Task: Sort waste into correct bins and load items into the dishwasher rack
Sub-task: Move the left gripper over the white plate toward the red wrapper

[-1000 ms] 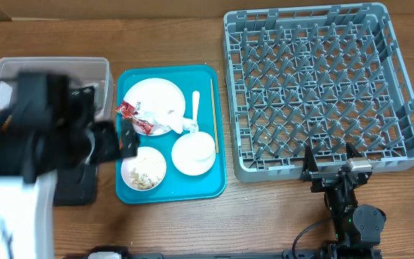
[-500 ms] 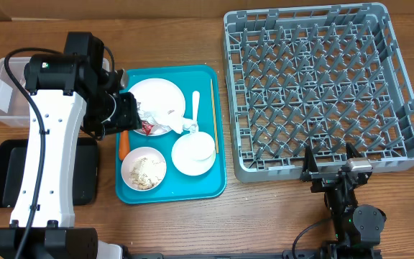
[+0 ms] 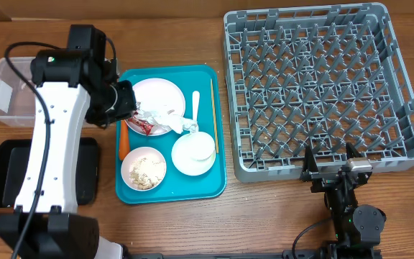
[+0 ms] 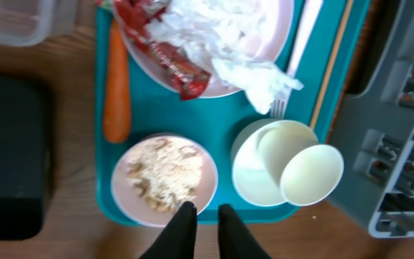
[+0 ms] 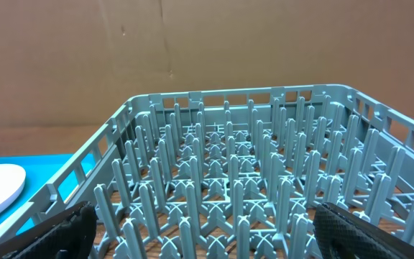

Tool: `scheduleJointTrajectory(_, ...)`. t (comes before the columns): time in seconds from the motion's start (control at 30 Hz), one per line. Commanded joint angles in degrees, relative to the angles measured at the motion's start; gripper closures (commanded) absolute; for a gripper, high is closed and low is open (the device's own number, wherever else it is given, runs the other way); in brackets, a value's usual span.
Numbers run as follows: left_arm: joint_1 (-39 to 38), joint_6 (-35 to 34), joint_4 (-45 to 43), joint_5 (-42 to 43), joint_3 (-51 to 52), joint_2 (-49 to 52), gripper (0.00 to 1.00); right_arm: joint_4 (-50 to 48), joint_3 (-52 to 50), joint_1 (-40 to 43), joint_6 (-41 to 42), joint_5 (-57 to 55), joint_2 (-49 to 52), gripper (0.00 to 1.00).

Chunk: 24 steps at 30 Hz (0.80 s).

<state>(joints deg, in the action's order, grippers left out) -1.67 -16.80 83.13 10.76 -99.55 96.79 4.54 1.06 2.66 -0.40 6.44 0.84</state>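
A teal tray (image 3: 207, 183) carries a white plate (image 3: 157, 95) with a red wrapper (image 3: 142, 126) and crumpled tissues (image 3: 167, 117) on it. An orange carrot (image 3: 123, 141) lies along the tray's left edge. A pink bowl of food scraps (image 3: 144, 171) and a white bowl with a cup (image 3: 194, 152) sit at the front, beside a fork (image 3: 196, 106) and chopsticks (image 3: 213, 115). My left gripper (image 4: 207, 212) hangs above the plate's left side, its fingers almost together with nothing between them. The right gripper (image 5: 207, 230) stands open in front of the grey rack (image 3: 322, 86).
A clear tub (image 3: 9, 90) stands at the far left with a black tray (image 3: 2, 173) in front of it, partly under my left arm. The rack (image 5: 228, 180) has many upright pegs and holds nothing.
My left arm shifted from the tray's left edge to above the plate's left side, uncovering the carrot. Its jaws closed from wide apart to nearly together. The right arm stayed still.
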Motion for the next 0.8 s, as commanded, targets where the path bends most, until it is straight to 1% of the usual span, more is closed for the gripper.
scheduleJointTrajectory(0.0, 0.15, -1.22, -2.89, 2.34, 0.09, 1.38, 0.87, -0.31, -0.61, 0.42, 0.24, -0.33, -0.68, 0.0)
scheduleJointTrajectory(0.07, 0.15, -1.92, -3.78, 0.57, 0.09, 1.88, 0.91, -0.31, -0.61, 0.42, 0.24, -0.33, -0.68, 0.0)
scheduleJointTrajectory(0.17, 0.15, -5.05, -3.48, -1.68, 0.09, 2.93, 0.92, -0.31, -0.61, 0.42, 0.24, -0.33, -0.68, 0.0)
scheduleJointTrajectory(0.23, 0.13, -6.51, -3.3, -3.41, 0.09, 3.63, 0.84, -0.31, -0.61, 0.42, 0.22, -0.33, -0.68, 0.0)
scheduleJointTrajectory(0.27, 0.13, -7.21, -3.26, -4.04, 0.09, 4.04, 0.82, -0.33, -0.61, 0.42, 0.24, -0.33, -0.68, 0.0)
scheduleJointTrajectory(0.4, 0.11, -9.4, -3.19, -4.11, 0.09, 6.27, 0.76, -0.31, -0.61, 0.42, 0.24, -0.33, -0.68, 0.0)
scheduleJointTrajectory(0.5, -0.02, -9.66, -3.02, -4.13, 0.09, 8.44, 0.71, -0.33, -0.61, 0.42, 0.24, -0.33, -0.68, 0.0)
scheduleJointTrajectory(0.6, -0.37, -9.92, -2.82, -4.17, 0.09, 11.15, 0.69, -0.31, -0.61, 0.42, 0.22, -0.33, -0.68, 0.0)
scheduleJointTrajectory(0.77, -0.98, -12.5, -3.41, -5.77, 0.09, 15.8, 0.7, -0.31, -0.61, 0.42, 0.24, -0.35, -0.68, 0.0)
